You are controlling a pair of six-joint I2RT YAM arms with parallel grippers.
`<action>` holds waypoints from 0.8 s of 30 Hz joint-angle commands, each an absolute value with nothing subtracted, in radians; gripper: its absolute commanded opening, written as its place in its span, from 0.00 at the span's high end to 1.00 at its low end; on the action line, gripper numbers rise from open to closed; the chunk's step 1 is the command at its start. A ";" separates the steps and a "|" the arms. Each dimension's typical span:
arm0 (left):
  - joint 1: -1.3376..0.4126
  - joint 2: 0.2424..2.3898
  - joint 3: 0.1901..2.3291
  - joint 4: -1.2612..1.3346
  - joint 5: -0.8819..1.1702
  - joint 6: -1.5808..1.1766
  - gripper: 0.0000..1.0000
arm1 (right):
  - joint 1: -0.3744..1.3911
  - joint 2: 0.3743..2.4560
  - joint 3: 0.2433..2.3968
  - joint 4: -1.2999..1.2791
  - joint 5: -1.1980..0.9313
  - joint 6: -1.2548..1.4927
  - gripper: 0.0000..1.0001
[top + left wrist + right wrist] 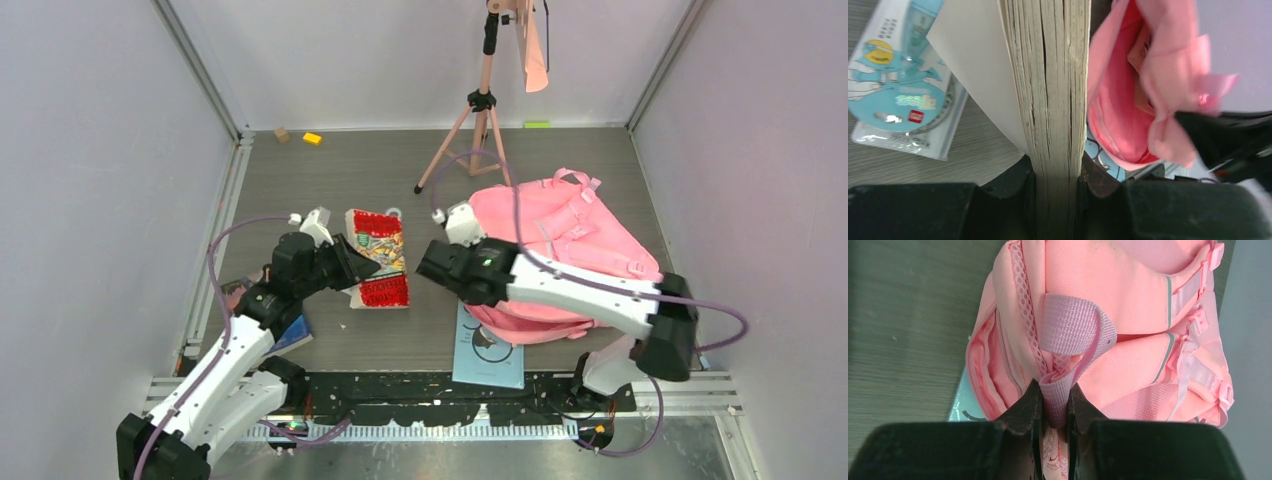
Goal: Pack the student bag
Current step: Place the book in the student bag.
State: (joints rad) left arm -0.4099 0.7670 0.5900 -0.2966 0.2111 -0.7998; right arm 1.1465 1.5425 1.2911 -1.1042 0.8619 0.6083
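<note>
The student bag (575, 240), a big bright pink backpack, lies right of centre on the table. In the right wrist view my right gripper (1054, 405) is shut on the paler pink webbing handle loop (1070, 327) at the bag's (1108, 285) top end. From above, that gripper (472, 290) sits at the bag's near-left end. My left gripper (347, 265) is shut on a thick book with a red cover (381, 258). In the left wrist view the book's page edge (1053, 85) stands between that gripper's (1057, 175) jaws, with the bag's open mouth (1115, 115) to its right.
A light blue printed sheet (488, 352) lies partly under the bag's near end. A blue stationery packet (900, 92) lies left of the book. A pink tripod (480, 110) stands at the back, with small blocks (313, 138) by the far wall. Enclosure walls close both sides.
</note>
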 commanded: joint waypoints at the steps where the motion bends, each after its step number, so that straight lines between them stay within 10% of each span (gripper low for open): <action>1: -0.406 0.815 0.582 -0.090 0.403 -0.808 1.00 | 1.076 1.319 1.407 -1.019 0.847 0.554 1.00; 24: -0.797 1.550 0.781 0.687 0.493 -1.187 1.00 | 0.864 1.008 1.380 -0.801 0.514 0.550 1.00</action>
State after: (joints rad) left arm -0.7639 1.4551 0.6846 0.4240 0.4950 -1.0588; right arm 0.8562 1.0733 1.3571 -1.0252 0.5270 0.5022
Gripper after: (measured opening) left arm 0.247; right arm 0.272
